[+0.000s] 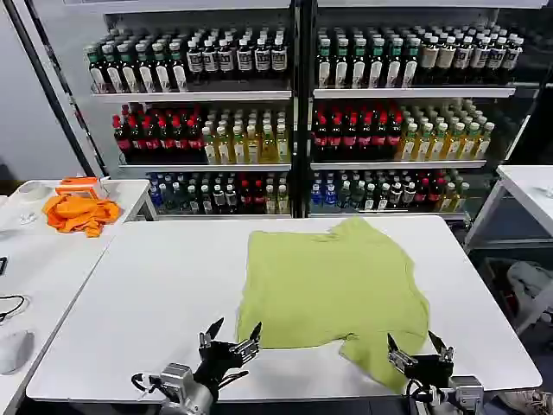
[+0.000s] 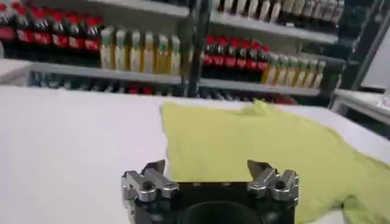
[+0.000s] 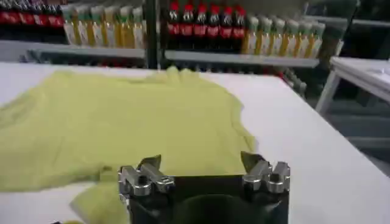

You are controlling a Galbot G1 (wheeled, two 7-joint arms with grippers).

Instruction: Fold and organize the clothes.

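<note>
Lime-green, thin short-sleeved T-shirt [image 1: 333, 290] lies spread on the white counter [image 1: 147, 294], just beyond both tools: left tool [image 1: 230, 338] and right tool [image 1: 420, 348] (each wide open, empty) at the near edge. The head view shows a bright orange cloth [image 1: 80, 212] on a side counter.

Left arm: cut off by head view's lower edge behind left gripper [image 1: 231, 333].
Right arm: likewise cut off below right gripper [image 1: 419, 345].
Shirt [image 1: 333, 290] near sleeve: partly hidden behind right gripper.
Bottle [image 1: 259, 130] labels: too small to read.
Side table [image 1: 26, 259]: cut by left edge.
</note>
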